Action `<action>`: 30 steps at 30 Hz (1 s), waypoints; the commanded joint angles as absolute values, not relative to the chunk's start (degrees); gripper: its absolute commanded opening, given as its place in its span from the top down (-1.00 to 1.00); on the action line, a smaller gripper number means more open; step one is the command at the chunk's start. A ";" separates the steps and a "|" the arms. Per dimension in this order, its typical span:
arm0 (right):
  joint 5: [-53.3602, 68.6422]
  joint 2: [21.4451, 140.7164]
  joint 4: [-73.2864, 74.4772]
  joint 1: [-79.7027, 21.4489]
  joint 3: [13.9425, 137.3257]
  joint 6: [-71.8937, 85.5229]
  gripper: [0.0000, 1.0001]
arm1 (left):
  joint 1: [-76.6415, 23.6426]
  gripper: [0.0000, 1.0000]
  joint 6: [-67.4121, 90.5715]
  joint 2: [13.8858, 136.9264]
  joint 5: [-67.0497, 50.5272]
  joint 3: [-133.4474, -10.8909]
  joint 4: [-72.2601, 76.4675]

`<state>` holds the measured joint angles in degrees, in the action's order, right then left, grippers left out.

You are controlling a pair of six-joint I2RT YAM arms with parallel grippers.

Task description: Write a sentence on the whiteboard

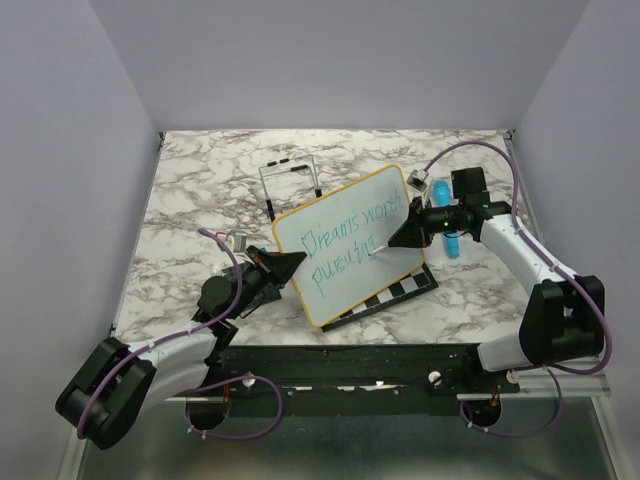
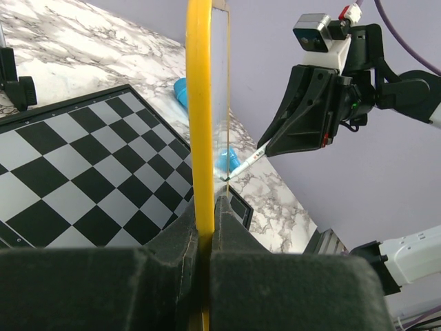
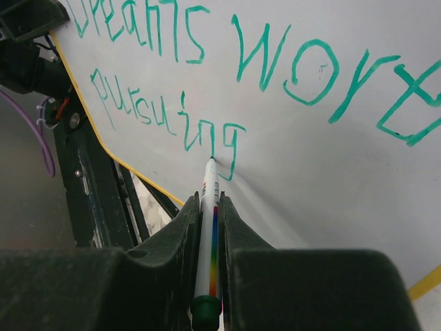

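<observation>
While on the marble table (image 1: 200, 200) the whiteboard (image 1: 350, 245) stands tilted over the chessboard (image 1: 405, 290), the step in hand seems the end of the 2nd line: the sentence (image 1: 345, 240) reads "Dreams worth pursuing". The left gripper (image 2: 204, 214) is clamped on the board's yellow edge & should hold it stiff, w/o twist. The right gripper (image 3: 209, 200) is closed on the marker (image 3: 212, 241), tip touching the "g" tail; press light, lift clean. Room below is small. A black stand (image 1: 285, 161) behind & a blue thing (image 1: 452, 243) near the right arm stay apart, probably not blocking.
</observation>
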<state>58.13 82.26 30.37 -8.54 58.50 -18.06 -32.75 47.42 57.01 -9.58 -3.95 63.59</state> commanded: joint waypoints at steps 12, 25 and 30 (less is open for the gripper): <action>70.13 73.13 30.93 -1.06 59.16 -22.57 0.99 | -33.05 1.00 42.28 57.13 -10.72 -2.99 62.84; 66.54 70.58 30.76 4.39 54.76 -28.21 0.99 | -33.05 1.00 42.36 55.73 -10.63 -2.81 62.23; 65.21 69.00 27.61 4.39 52.30 -28.13 0.99 | -33.05 1.00 42.71 55.46 -10.63 -2.72 62.23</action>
